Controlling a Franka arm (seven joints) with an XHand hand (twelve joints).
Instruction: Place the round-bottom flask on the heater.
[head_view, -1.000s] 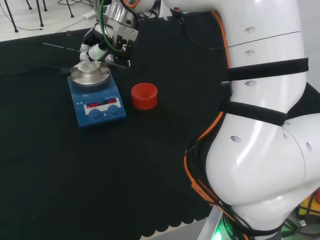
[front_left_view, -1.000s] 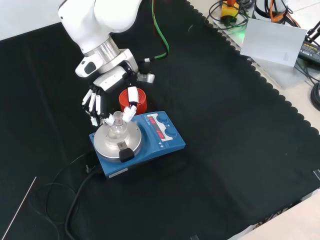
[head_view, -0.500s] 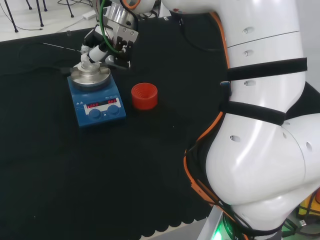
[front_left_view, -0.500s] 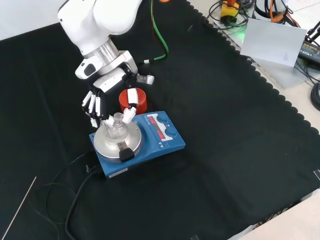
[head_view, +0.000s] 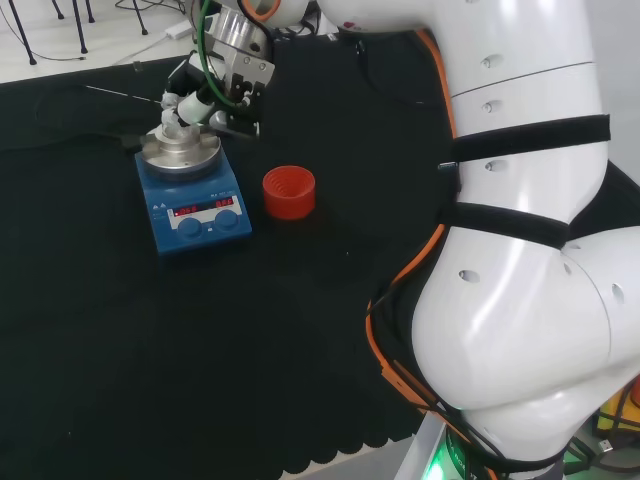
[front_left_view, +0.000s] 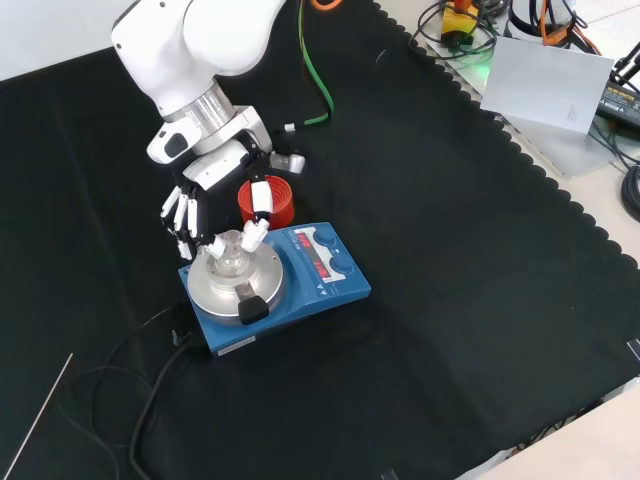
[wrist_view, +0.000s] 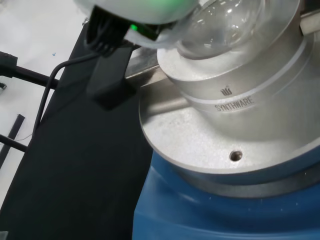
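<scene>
Pinching the round-bottom flask (front_left_view: 229, 256) by its neck, the hand (front_left_view: 215, 215) seats it in the heater (front_left_view: 272, 285) (an off-centre release could tip it).

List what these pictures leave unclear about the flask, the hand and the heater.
- Round-bottom flask: whether its bulb rests in the heater's metal block or hangs just above it; in the wrist view the bulb's underside is cut off by the block's rim.
- Hand: whether its fingertips touch the flask's neck; in the front view the clear glass is too faint.
- Heater: its red readout is too small in the head view.
</scene>
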